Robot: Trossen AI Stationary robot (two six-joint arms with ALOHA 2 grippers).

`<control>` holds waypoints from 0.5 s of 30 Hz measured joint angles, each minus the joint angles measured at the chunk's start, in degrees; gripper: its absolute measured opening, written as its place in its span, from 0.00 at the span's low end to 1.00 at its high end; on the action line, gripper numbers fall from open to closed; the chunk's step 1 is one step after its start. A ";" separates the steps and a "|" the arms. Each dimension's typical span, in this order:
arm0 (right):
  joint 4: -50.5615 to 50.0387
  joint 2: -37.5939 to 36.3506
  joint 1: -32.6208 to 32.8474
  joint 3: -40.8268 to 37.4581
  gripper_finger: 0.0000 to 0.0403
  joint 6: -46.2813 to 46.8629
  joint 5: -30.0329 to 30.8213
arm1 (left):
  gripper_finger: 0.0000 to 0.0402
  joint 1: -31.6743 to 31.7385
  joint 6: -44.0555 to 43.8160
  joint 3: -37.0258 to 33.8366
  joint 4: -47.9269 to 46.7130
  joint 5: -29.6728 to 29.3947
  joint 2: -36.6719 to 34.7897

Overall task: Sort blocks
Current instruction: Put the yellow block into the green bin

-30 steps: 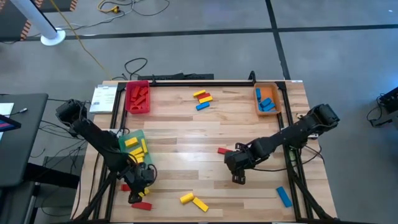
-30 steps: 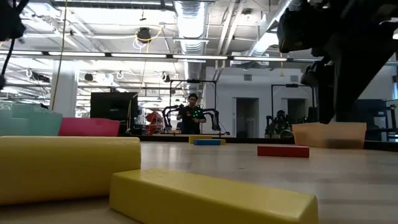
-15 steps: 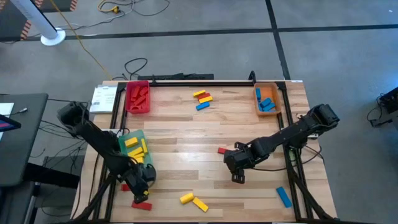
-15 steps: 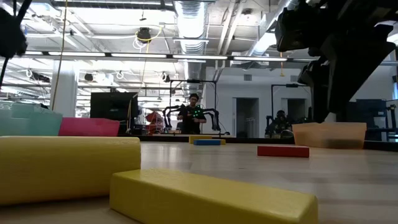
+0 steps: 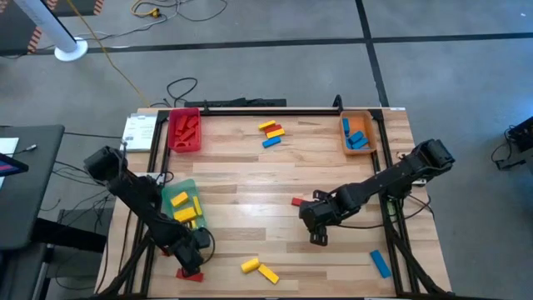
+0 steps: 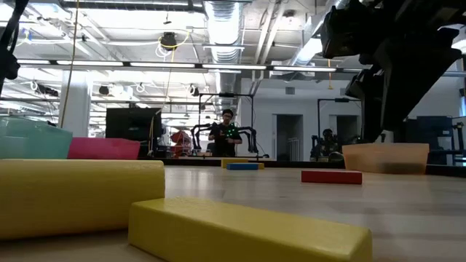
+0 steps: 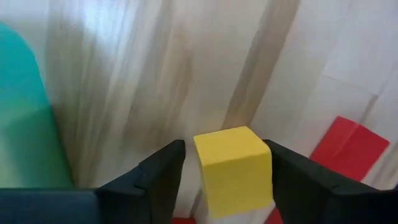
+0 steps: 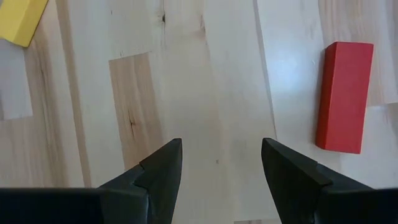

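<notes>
Left jaws close around yellow block (image 7: 235, 168); right jaws open, empty; three trays.

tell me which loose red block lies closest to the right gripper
The small red rectangular block on the bare wood just beside the right gripper; it also shows in that arm's wrist view. Two other loose red blocks lie by the left arm.

Bright, even overhead light from ceiling strip lamps (image 6: 218, 18); glare whitens the wooden table (image 7: 348, 50) in the left wrist view, where the planks smear with blur.
</notes>
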 joint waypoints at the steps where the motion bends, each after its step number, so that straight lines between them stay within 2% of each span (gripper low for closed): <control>1: 0.18 0.00 0.00 0.00 0.58 0.00 0.00 | 0.51 0.00 0.46 0.28 -0.38 -0.30 0.09; 8: 0.88 0.00 0.07 0.00 0.58 0.00 0.00 | 0.32 0.02 3.18 0.73 -1.49 -0.70 0.00; 11: 1.03 0.00 0.07 0.00 0.58 0.00 0.01 | 0.32 0.02 4.05 0.93 -2.29 0.56 -0.02; 15: 1.60 0.00 0.07 0.00 0.58 -0.22 0.00 | 0.32 0.02 5.63 3.78 -8.02 0.78 -0.02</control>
